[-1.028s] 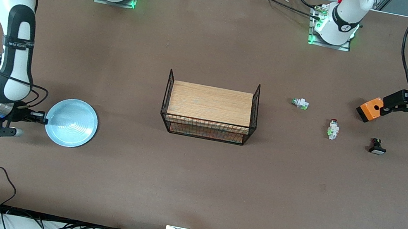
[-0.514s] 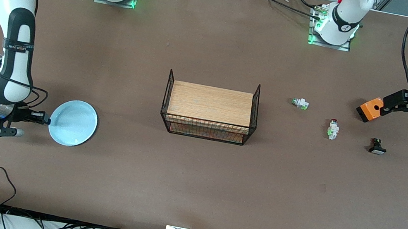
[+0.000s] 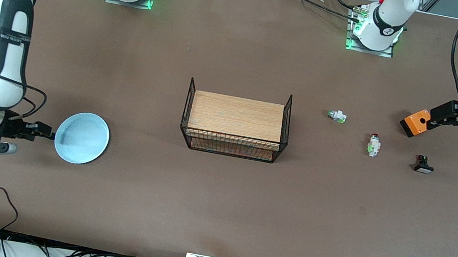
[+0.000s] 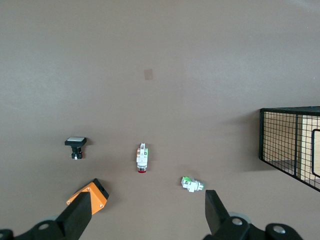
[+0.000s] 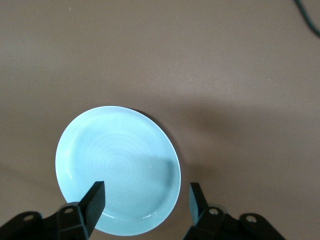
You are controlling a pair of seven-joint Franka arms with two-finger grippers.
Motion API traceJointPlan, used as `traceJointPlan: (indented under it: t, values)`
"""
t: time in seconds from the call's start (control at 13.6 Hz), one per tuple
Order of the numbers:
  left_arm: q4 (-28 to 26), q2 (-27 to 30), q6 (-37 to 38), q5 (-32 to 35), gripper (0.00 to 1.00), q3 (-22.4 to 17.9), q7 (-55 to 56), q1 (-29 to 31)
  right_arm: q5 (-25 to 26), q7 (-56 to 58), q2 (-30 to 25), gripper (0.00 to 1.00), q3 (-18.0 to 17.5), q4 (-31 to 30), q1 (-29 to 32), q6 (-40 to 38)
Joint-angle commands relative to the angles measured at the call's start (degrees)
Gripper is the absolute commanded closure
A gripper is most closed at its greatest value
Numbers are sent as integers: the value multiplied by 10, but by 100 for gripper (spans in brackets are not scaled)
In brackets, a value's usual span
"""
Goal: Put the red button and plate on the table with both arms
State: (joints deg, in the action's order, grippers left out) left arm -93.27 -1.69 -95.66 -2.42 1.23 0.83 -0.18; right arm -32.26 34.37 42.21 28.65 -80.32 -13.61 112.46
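The pale-blue plate (image 3: 81, 138) lies flat on the brown table (image 3: 216, 201) near the right arm's end, and it also shows in the right wrist view (image 5: 117, 167). My right gripper (image 3: 30, 138) is open and empty beside the plate's rim; in its wrist view the gripper (image 5: 146, 192) has its fingers spread wide over the rim. The red button (image 3: 373, 144) lies on the table near the left arm's end and shows in the left wrist view (image 4: 142, 158). My left gripper (image 3: 451, 121) is open and empty, up in the air over that end (image 4: 146, 200).
A wood-topped black wire rack (image 3: 236, 120) stands mid-table. A green-capped button (image 3: 336, 116), a black-and-white button (image 3: 423, 164) and an orange box (image 3: 416, 122) lie around the red button. Cables run along the table's front edge.
The plate went from held and raised to flat on the table. My right gripper let go and drew back toward the right arm's end. The left arm has not moved.
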Motion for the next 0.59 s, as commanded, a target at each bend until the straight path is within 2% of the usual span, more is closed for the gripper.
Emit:
traceJointPlan:
  t: [0.0, 0.29, 0.51]
  values:
    - [-14, 15, 1, 6, 0, 2, -7, 1, 7, 20, -12, 0, 9, -1, 5, -35]
    - [-14, 15, 5, 5, 0, -3, -3, 8, 2, 17, -22, 0, 11, 1, 15, -99]
    - [-13, 15, 5, 5, 0, -4, -3, 8, 8, 21, -22, 0, 11, 25, 10, -108]
